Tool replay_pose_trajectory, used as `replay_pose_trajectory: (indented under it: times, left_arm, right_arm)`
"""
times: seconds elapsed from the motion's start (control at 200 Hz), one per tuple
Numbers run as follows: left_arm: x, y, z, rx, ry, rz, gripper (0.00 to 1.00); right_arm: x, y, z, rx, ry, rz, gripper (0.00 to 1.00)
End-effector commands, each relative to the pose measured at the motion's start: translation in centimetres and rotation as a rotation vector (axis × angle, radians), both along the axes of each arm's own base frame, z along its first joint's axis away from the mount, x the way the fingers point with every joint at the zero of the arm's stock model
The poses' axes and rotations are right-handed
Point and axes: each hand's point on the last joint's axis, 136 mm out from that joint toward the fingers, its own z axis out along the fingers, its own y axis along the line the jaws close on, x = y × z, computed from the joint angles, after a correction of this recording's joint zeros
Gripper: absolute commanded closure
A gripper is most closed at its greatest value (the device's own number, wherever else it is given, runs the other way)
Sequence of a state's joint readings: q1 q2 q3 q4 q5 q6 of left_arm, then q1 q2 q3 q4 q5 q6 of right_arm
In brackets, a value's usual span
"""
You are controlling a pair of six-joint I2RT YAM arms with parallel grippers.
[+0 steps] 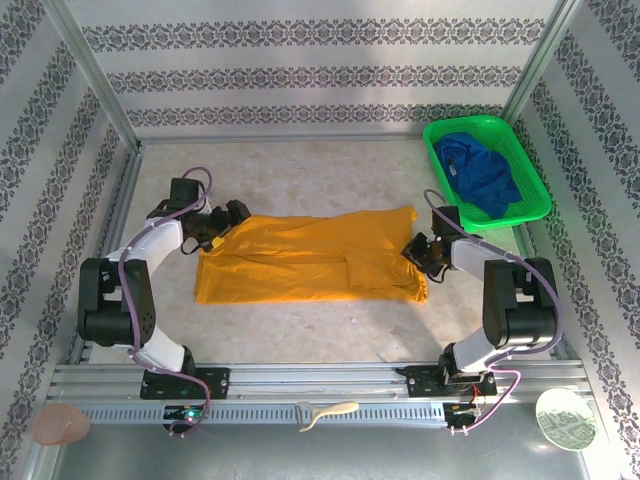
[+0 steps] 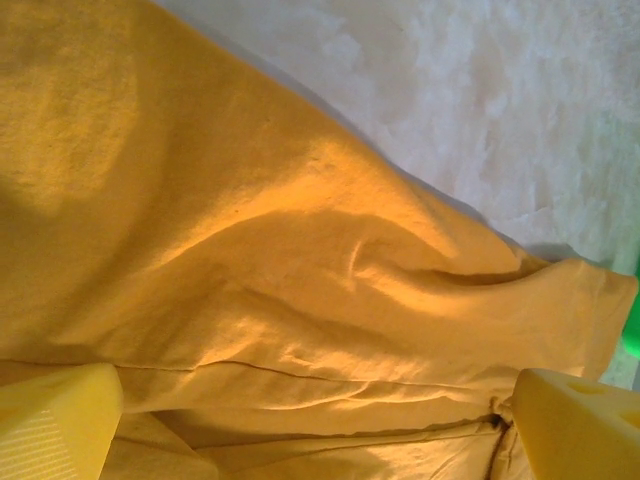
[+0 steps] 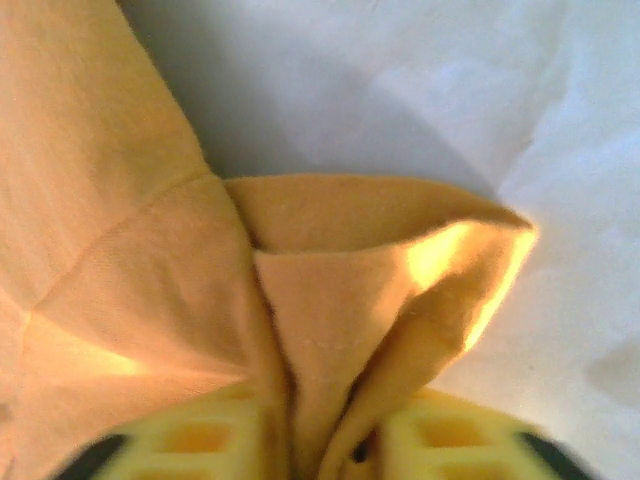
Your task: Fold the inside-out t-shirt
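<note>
Orange-yellow t-shirt (image 1: 300, 262) lies flat on the table (image 1: 330, 180), its long axis running straight from one gripper to the other. Your right gripper (image 1: 418, 252) sits at one short end. Its fingers (image 3: 195, 445) are pressed onto a raised fold of the edge, with cloth standing up between them and spreading away ahead of the tips. Your left gripper (image 1: 222, 228) sits at the opposite end, fingers (image 2: 55, 420) spread wide. Cloth lies beneath and ahead of them, nothing pinched. Judgement: the right end is secured, the left is not. Close the left on the edge under its tips before you carry either end across.
</note>
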State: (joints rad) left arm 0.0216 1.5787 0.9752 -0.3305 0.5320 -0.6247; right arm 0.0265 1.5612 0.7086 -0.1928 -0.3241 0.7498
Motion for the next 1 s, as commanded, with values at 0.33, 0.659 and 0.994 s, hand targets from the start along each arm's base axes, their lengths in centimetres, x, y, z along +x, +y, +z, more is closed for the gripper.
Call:
replay_pose_trajectory:
  times: [0.33, 0.659, 0.994]
  left_arm:
    - [-1.2, 0.8, -4.3, 0.079, 0.082, -0.005, 0.01]
    - [-0.9, -1.1, -1.6, 0.054, 0.024, -0.014, 0.00]
    - [-0.4, 0.5, -4.5, 0.164, 0.109, -0.032, 0.00]
  right_arm:
    - [1.8, -2.8, 3.4, 0.074, -0.120, -0.086, 1.00]
    - [2.0, -5.0, 6.3, 0.015, -0.161, -0.092, 1.00]
    - [2.4, -2.1, 8.7, -0.058, -0.191, 0.059, 1.00]
